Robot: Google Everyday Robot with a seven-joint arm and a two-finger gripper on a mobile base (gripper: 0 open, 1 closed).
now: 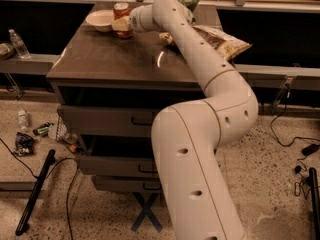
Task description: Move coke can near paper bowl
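Dark table (110, 59): paper bowl (100, 20) far-left, coke can (121, 10) beside it at open jaws, 2 chip bags (222, 40) right.

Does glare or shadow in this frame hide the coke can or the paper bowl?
Camera view: dim, warm light; one glare streak on the tabletop, away from the coke can and paper bowl, both lit; the gripper, at the can beside the bowl, covers the can's middle.

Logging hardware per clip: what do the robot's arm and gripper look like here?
The arm is glossy off-white, built of thick rounded tubular links with thin seams at the joints and small dark round holes along its shells. No outside cables or markings show. The gripper, up by the can beside the bowl, looks pale tan.
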